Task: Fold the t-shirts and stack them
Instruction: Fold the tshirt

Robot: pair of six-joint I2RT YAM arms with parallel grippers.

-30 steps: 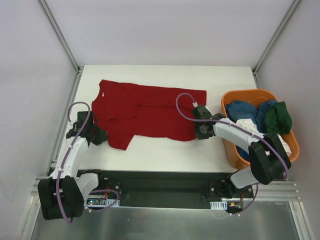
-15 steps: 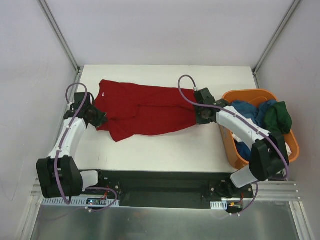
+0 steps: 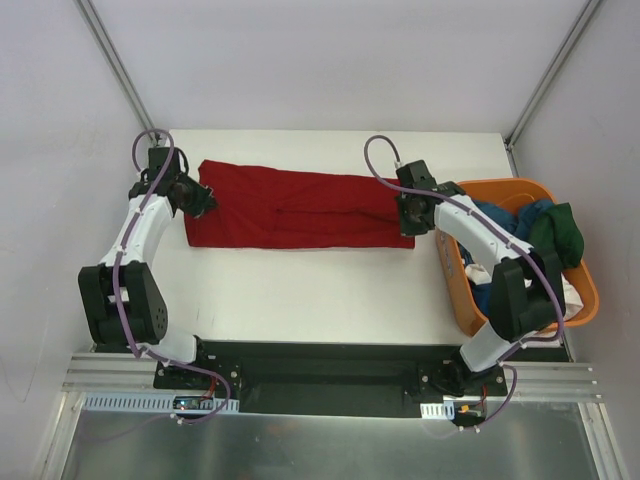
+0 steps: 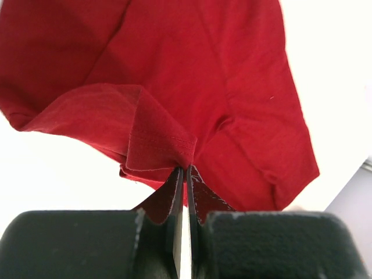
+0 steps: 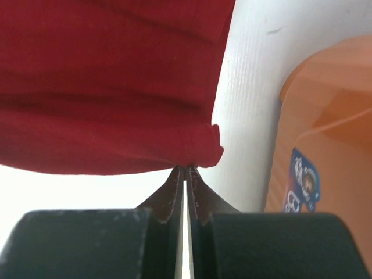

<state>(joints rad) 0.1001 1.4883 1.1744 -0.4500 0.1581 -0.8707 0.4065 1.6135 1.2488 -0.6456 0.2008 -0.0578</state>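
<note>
The dark red t-shirt (image 3: pixel 300 208) lies across the back of the white table, folded lengthwise into a long band. My left gripper (image 3: pixel 204 198) is shut on the shirt's left end; in the left wrist view the red cloth (image 4: pixel 174 104) bunches at the closed tips (image 4: pixel 185 170). My right gripper (image 3: pixel 408 212) is shut on the shirt's right end; in the right wrist view the hem (image 5: pixel 197 152) is pinched at the tips (image 5: pixel 185 170). Blue (image 3: pixel 490 220), dark green (image 3: pixel 558 238) and white (image 3: pixel 490 250) shirts lie in the basket.
The orange plastic basket (image 3: pixel 470 300) stands at the right edge of the table, close beside my right gripper; its wall shows in the right wrist view (image 5: pixel 325 133). Grey walls and metal frame posts (image 3: pixel 115 70) enclose the table.
Both grippers carried the near edge of the red shirt away toward the back of the table, folding it over into a narrow band. Both arms now reach farther back.
</note>
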